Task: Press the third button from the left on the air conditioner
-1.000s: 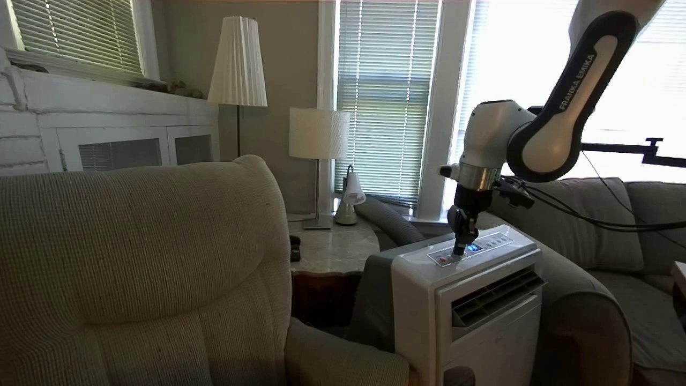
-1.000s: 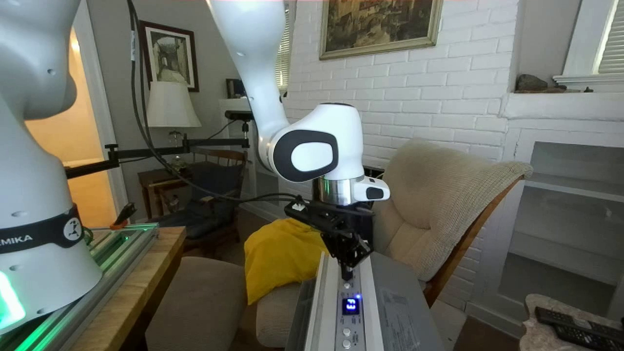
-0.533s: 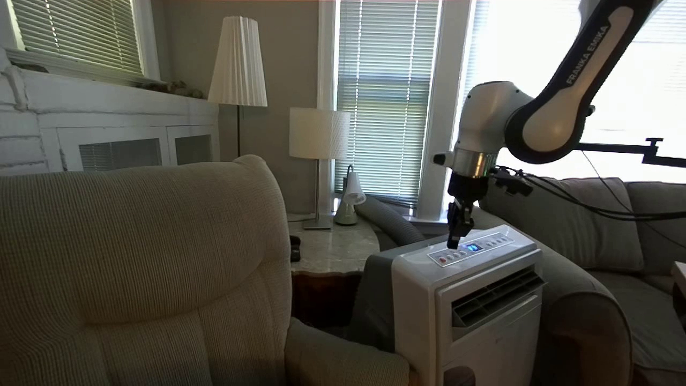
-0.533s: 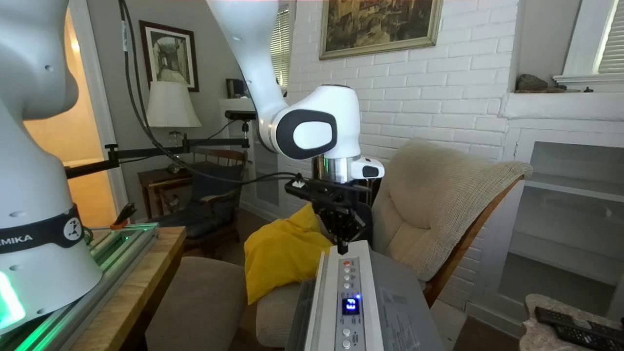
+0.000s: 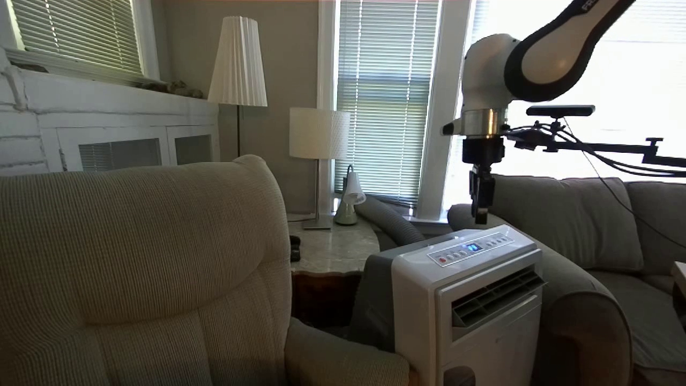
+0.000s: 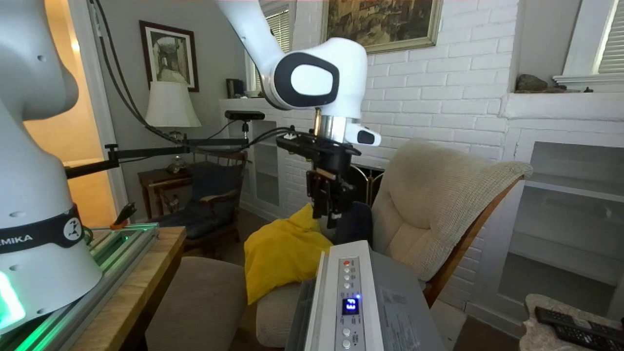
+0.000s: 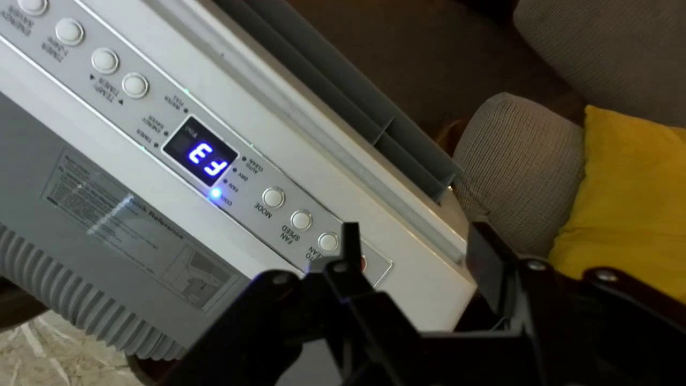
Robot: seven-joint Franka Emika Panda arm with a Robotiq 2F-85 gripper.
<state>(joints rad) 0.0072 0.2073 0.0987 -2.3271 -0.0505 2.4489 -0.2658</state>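
The white air conditioner (image 5: 482, 300) stands between two seats, its sloped control panel facing up. In the wrist view its blue display (image 7: 200, 151) is lit, with a blue light glowing beside it. Counting from the red button (image 6: 346, 263), the third button from the left (image 7: 301, 220) is marked FAN SPEED and lies uncovered. My gripper (image 7: 415, 229) is open above the red-button end, with nothing between its fingers; one finger (image 7: 351, 244) partly hides the red button in that view. In both exterior views the gripper (image 5: 481, 219) hangs apart from the panel, pointing down.
A beige armchair (image 5: 161, 241) and a grey sofa (image 5: 573, 230) flank the unit. Behind it are a ribbed hose (image 5: 394, 221) and a marble-topped table (image 5: 337, 249) with lamps. A yellow cushion (image 6: 282, 258) lies past the unit. A camera on a bar (image 5: 560, 111) sits near the arm.
One second ago the shut fingertips were down at the panel around the third button. The arm has since lifted well clear of it, and the jaws have opened.
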